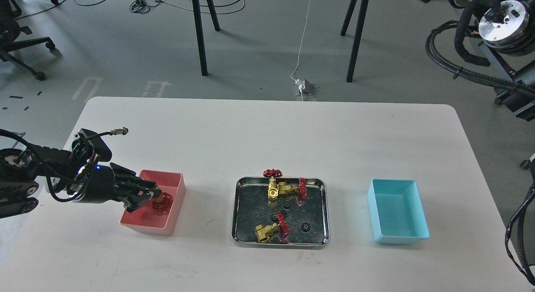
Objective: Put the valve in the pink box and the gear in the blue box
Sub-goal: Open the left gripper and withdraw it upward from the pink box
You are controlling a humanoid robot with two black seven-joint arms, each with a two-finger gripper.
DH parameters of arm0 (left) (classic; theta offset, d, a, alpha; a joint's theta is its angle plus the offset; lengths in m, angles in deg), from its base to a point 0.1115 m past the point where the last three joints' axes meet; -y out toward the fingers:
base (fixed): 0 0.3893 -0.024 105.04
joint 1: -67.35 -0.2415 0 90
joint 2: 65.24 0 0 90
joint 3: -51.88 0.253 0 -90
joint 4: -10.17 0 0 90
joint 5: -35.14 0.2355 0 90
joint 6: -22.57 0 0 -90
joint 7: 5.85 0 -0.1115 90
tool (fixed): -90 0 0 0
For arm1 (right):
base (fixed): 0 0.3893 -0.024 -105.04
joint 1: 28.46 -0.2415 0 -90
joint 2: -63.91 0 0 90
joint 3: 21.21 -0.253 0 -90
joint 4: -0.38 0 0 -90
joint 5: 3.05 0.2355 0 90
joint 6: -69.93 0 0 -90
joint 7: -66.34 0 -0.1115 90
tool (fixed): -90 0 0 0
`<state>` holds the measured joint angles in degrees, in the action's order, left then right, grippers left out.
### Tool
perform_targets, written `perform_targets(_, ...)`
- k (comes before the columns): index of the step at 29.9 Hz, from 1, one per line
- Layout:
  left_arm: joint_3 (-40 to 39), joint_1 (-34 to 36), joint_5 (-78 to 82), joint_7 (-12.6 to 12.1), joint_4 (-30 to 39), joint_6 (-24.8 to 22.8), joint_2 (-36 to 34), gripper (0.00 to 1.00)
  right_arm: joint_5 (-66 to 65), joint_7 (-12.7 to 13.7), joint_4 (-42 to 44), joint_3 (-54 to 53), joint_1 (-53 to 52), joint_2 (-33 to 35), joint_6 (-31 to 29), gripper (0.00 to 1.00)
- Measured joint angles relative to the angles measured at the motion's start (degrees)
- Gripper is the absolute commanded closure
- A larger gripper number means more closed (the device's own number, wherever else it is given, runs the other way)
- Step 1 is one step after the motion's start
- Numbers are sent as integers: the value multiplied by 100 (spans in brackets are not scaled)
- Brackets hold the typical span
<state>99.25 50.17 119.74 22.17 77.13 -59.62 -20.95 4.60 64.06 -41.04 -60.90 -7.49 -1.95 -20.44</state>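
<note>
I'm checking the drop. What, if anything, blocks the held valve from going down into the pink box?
Nothing visible does. The left end effector holds the brass-yellow, red-handwheel valve over the open salmon-pink plastic box, whose floor looks bare below it.

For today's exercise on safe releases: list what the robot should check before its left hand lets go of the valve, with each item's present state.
1. Left hand over the pink box: ok.
2. Valve gripped: ok.
3. Valve low enough to drop gently: cannot tell.
4. Pink box free of other parts: cannot tell, the hand hides some floor.
5. Blue box ready for a gear: ok.
6. Steel tray holds more valves and gears: ok.
</note>
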Motion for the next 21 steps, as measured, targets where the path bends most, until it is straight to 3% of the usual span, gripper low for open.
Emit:
perform_targets(8,-197,-2,-28,-2,19,1,-31,34,-8,0,-22,26,9,4,0,0)
perform_targets(14,-1630,13,-217,-2,196,-77,-413,32,-337,-4,-251,741,-53,19,-194,0)
perform_targets(21,-3492,-7,-2272,-2,1082,-728,-844,31,-3446,-37,-290,2353,-616,58,-1165,0)
